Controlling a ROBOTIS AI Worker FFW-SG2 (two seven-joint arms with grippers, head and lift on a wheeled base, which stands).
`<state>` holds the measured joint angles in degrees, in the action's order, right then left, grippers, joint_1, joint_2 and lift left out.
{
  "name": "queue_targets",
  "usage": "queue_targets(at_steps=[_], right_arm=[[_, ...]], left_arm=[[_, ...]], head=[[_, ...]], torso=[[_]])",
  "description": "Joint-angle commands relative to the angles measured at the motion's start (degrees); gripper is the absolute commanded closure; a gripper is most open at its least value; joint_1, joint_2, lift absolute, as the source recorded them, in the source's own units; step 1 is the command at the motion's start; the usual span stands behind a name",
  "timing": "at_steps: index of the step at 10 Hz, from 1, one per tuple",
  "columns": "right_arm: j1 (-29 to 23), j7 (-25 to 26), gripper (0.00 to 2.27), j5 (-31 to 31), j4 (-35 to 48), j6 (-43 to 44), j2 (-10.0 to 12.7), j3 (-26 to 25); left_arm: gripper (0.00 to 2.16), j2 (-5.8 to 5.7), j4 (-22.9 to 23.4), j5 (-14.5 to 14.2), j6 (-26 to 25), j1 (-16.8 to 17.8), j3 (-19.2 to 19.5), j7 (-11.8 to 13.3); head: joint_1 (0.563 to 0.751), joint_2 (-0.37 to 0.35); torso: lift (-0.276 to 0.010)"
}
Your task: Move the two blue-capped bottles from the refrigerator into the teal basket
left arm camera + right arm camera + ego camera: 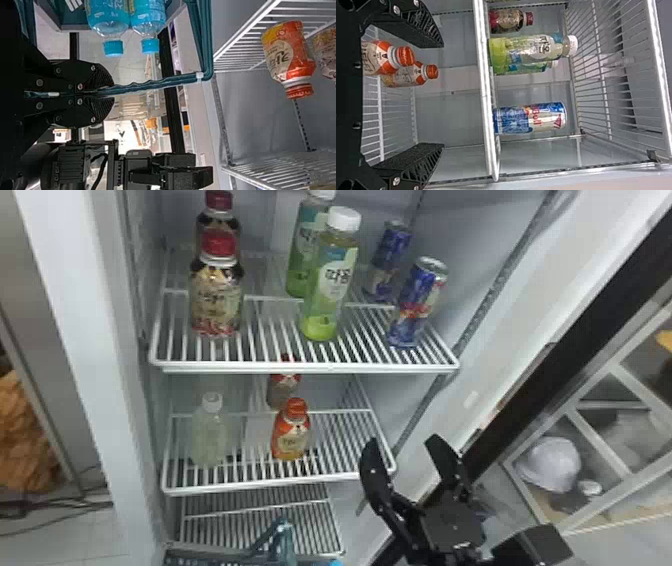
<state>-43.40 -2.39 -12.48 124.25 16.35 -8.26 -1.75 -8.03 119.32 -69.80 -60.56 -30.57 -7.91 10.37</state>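
Note:
My right gripper (pixel 406 446) stands open with nothing between its fingers, right of the middle shelf's front corner; in the right wrist view the right gripper (pixel 442 95) faces the shelves. In the left wrist view my left gripper (pixel 112 93) is shut on the handle (pixel 158 84) of the teal basket (pixel 67 12). Two blue-capped bottles, one (pixel 107 16) beside the other (pixel 148 14), are in the basket with their caps up. At the head view's bottom edge show the basket's handle (pixel 285 540) and a blue cap (pixel 336 563).
Red-capped bottles (pixel 216 297), green drinks (pixel 330 285) and blue cans (pixel 417 302) stand on the upper shelf (pixel 300 367). Orange-capped bottles (pixel 291 430) and a clear white-capped bottle (pixel 209 435) are on the middle shelf (pixel 280 482). The refrigerator's door frame (pixel 575 315) slants along the right.

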Motion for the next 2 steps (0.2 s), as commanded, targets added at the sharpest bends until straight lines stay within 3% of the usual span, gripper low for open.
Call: queue_targets(at_steps=[1, 2], right_arm=[[-0.19, 0.11, 0.13, 0.00, 0.14, 0.10, 0.00, 0.00], [-0.19, 0.11, 0.13, 0.00, 0.14, 0.10, -0.09, 0.00]], left_arm=[[1.11, 0.03, 0.00, 0.01, 0.10, -0.23, 0.00, 0.01], [1.11, 0.03, 0.00, 0.01, 0.10, -0.23, 0.00, 0.01]], head=[[0.695, -0.350], [0.695, -0.350]], torso=[[-0.136], [-0.136]])
